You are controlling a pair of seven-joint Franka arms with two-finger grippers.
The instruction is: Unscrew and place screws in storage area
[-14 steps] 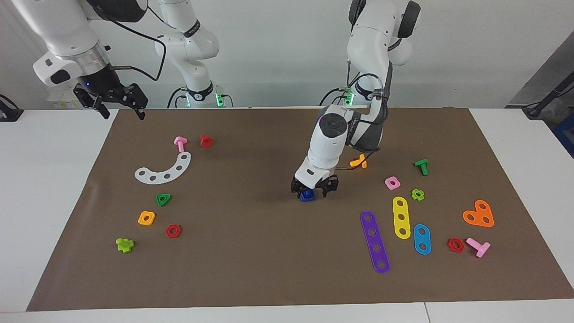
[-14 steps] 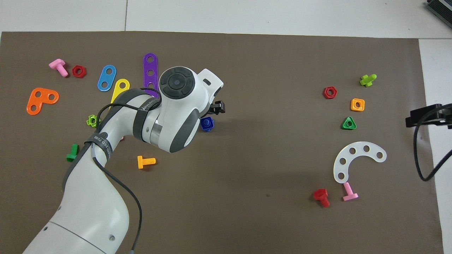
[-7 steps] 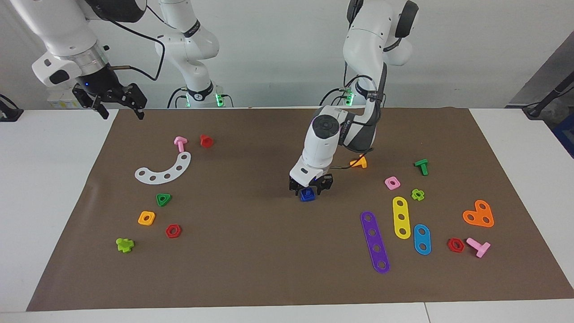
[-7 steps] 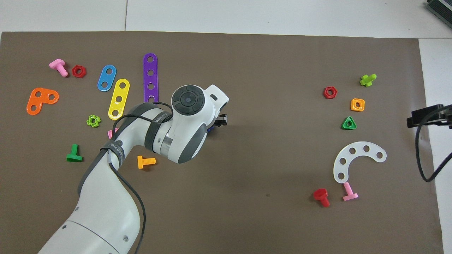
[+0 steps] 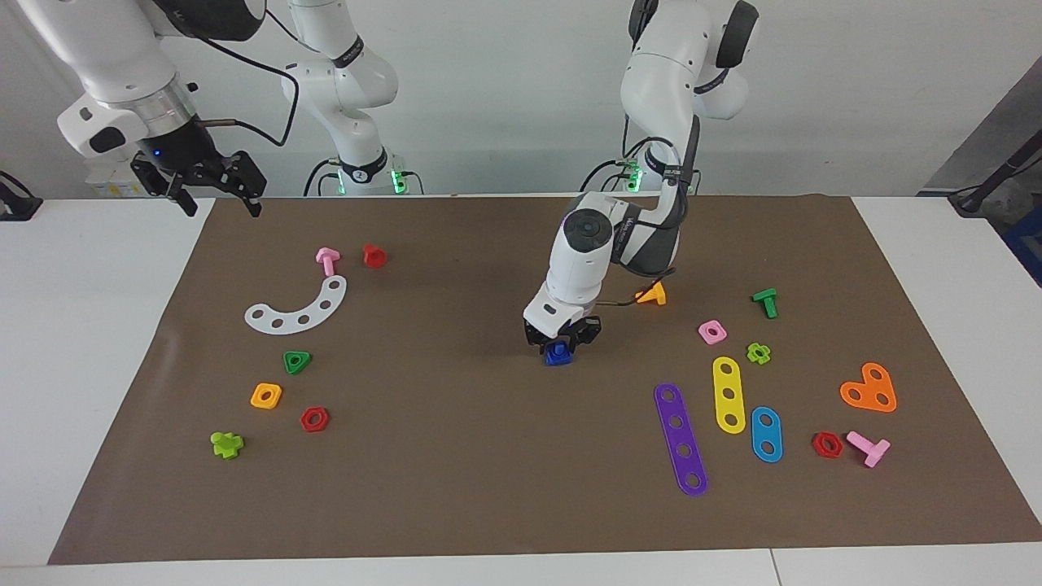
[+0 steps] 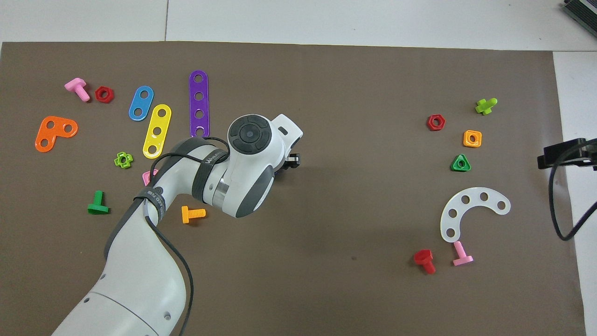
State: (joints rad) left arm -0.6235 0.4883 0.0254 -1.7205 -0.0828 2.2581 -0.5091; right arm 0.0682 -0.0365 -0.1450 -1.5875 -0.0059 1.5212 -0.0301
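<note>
The blue screw [image 5: 559,348] stands in a blue square nut on the middle of the brown mat. My left gripper [image 5: 562,338] reaches down onto it, fingers still apart around it and closing. In the overhead view the left hand covers the blue piece and only one black finger [image 6: 292,161] shows. The storage area [image 5: 366,366] is bare mat toward the right arm's end, beside a white curved strip [image 5: 299,309], a green triangular nut [image 5: 297,361], an orange square nut [image 5: 266,395] and a red hexagonal nut [image 5: 314,419]. My right gripper [image 5: 221,202] waits open above the mat's edge at its own end.
A pink screw [image 5: 327,260], a red screw [image 5: 374,255] and a lime cross piece [image 5: 227,443] lie around the storage area. Toward the left arm's end lie purple [image 5: 680,439], yellow [image 5: 728,395] and blue [image 5: 766,434] bars, an orange heart plate [image 5: 869,388], an orange screw [image 5: 652,294] and several small nuts and screws.
The left hand has lowered slightly and settled over the blue piece, its fingers closing in from wide apart. The right arm has not moved.
</note>
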